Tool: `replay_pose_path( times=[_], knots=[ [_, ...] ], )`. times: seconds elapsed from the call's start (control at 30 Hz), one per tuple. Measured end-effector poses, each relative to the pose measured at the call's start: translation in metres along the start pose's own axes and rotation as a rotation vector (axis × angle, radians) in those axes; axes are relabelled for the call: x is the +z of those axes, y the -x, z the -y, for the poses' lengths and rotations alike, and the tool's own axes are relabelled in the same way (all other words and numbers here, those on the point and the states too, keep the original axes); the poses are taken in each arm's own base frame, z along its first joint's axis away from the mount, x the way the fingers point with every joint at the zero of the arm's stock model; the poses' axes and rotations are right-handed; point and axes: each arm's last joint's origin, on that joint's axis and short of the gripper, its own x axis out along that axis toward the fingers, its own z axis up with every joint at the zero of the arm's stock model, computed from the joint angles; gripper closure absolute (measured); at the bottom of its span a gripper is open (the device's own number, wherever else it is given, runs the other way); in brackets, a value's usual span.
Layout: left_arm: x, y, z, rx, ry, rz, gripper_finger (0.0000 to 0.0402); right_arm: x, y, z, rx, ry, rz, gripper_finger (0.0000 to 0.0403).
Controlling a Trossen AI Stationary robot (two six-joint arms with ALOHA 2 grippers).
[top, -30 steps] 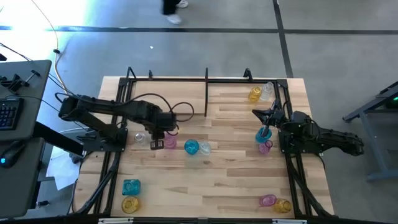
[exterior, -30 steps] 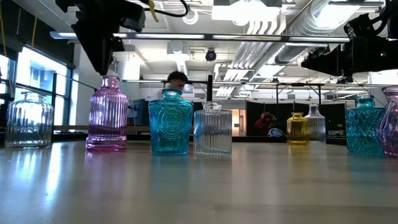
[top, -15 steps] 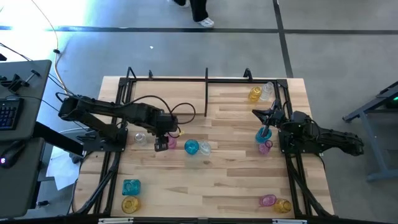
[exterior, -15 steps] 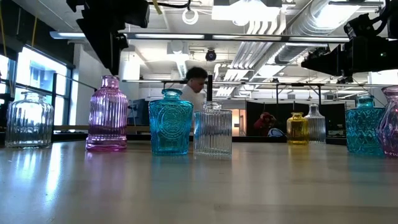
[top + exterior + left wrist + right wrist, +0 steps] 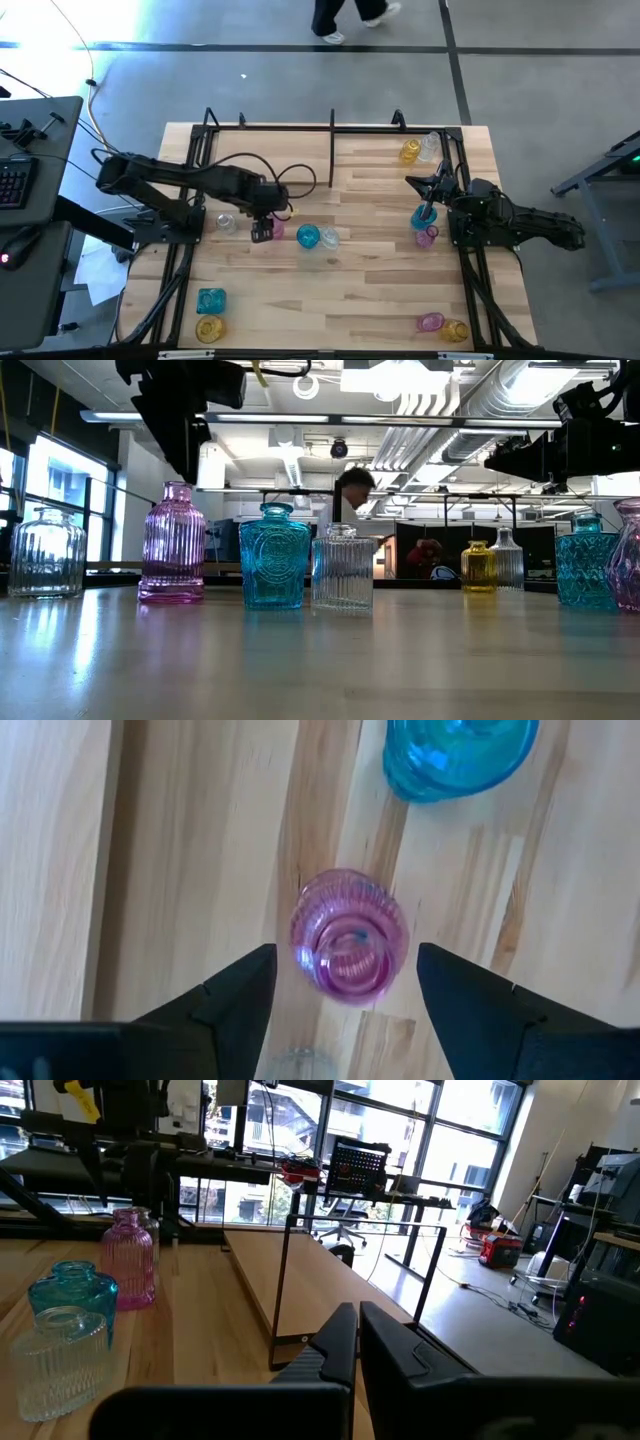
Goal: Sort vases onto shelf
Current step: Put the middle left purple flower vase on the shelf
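Note:
A pink ribbed vase [image 5: 276,230] [image 5: 172,545] [image 5: 349,935] stands upright on its base on the wooden table, left of centre. My left gripper [image 5: 262,232] [image 5: 345,958] hangs open just above it, pointing down, one finger on either side of the vase's mouth with a gap on each side. A teal vase [image 5: 307,237] and a clear vase [image 5: 328,238] stand to its right, and another clear one [image 5: 226,222] to its left. The black-rod shelf [image 5: 332,128] frames the table's far half. My right gripper [image 5: 412,182] [image 5: 357,1325] rests shut at the right side.
More vases stand around the table: teal [image 5: 210,300] and yellow [image 5: 208,328] near left, pink [image 5: 430,322] and yellow [image 5: 455,330] near right, yellow [image 5: 410,151] and clear [image 5: 430,147] far right, teal [image 5: 423,216] and pink [image 5: 427,235] by my right arm. A person walks beyond the far edge.
My left gripper has opened wider above the pink vase and edged sideways. The vase stands where it was. My right arm has kept still.

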Motion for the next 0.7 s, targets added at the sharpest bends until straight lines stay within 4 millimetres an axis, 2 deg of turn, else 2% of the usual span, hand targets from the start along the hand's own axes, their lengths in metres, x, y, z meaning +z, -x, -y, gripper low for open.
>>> replay_pose_path(
  times=[0.37,0.7],
  knots=[
    [0.006,-0.018,0.001,0.037,-0.037,-0.047,0.0170,0.000,0.000,0.000,0.000,0.000,0.000,0.0403],
    [0.000,-0.017,-0.002,0.036,-0.036,-0.117,0.0170,0.000,0.000,0.000,0.000,0.000,0.000,0.0403]
  ],
)
